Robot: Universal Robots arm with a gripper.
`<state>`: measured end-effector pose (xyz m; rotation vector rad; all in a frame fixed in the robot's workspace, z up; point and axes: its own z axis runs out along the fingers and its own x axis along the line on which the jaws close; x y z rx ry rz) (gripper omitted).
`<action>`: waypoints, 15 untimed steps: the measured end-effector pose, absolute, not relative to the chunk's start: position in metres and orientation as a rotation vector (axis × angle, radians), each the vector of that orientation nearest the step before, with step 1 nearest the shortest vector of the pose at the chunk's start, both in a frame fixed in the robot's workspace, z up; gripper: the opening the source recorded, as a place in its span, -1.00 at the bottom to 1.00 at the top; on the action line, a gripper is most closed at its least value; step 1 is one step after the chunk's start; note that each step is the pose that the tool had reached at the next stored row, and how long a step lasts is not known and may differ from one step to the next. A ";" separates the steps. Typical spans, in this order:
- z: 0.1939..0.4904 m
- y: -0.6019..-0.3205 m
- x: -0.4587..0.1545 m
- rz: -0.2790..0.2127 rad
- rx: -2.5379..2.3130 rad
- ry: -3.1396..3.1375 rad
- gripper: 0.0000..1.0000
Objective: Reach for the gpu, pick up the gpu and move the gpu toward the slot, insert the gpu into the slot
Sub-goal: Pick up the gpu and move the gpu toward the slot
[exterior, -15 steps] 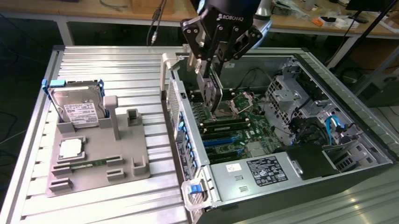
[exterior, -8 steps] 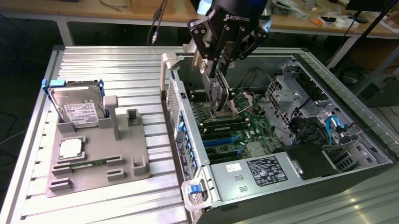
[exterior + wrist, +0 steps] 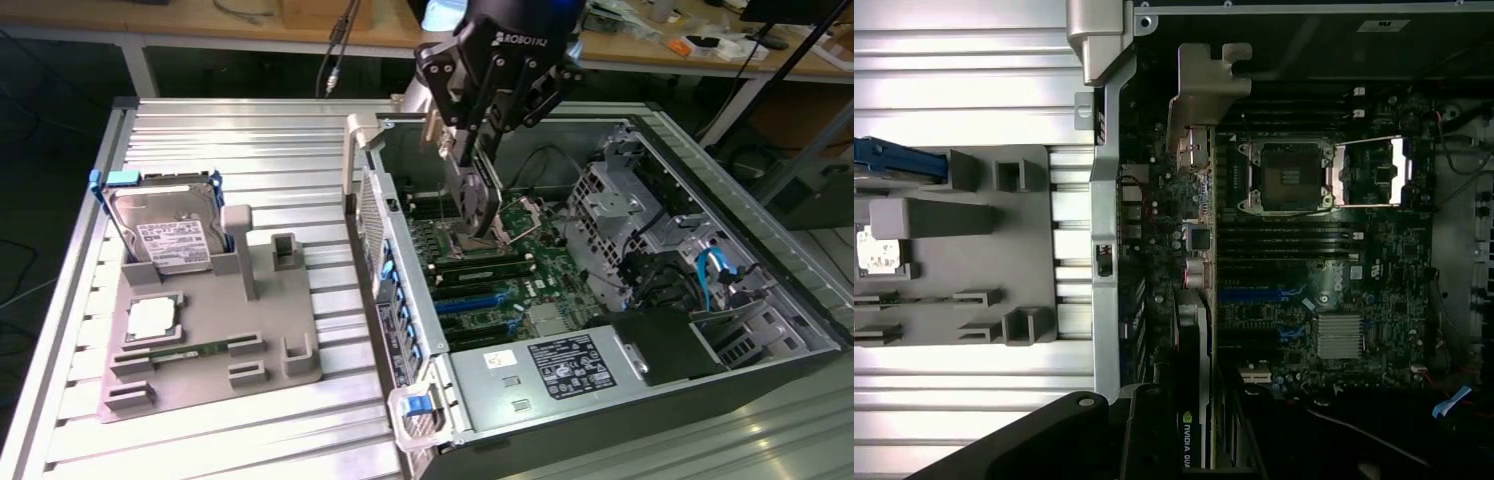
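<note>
My gripper [image 3: 467,150] hangs over the open computer case [image 3: 400,300], shut on the gpu [image 3: 477,200]. The gpu is a thin dark card held on edge above the motherboard [image 3: 534,255], with its silver bracket [image 3: 416,105] beside the case's rear wall. In the wrist view the gpu [image 3: 1199,300] runs edge-on from the gripper [image 3: 1194,410] up to the silver bracket [image 3: 1199,95]. Blue slots [image 3: 474,300] lie on the board below and nearer the camera than the card; in the wrist view a blue slot [image 3: 1254,295] sits just beside the card's edge.
A grey fixture [image 3: 214,330] on the ribbed table holds a silver hard drive [image 3: 167,235], a square chip [image 3: 154,318] and a green memory stick [image 3: 187,350]. Inside the case are the power supply [image 3: 561,365], drive cage [image 3: 627,200] and CPU socket [image 3: 1289,178].
</note>
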<state>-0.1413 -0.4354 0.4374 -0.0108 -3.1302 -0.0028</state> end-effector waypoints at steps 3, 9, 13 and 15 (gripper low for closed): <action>0.437 -0.435 -0.138 -0.003 -0.011 -3.134 -0.47; 0.437 -0.435 -0.126 -0.003 -0.011 -3.142 -0.47; 0.437 -0.435 -0.119 -0.003 -0.011 -3.145 -0.47; 0.437 -0.435 -0.115 -0.003 -0.011 -3.147 -0.47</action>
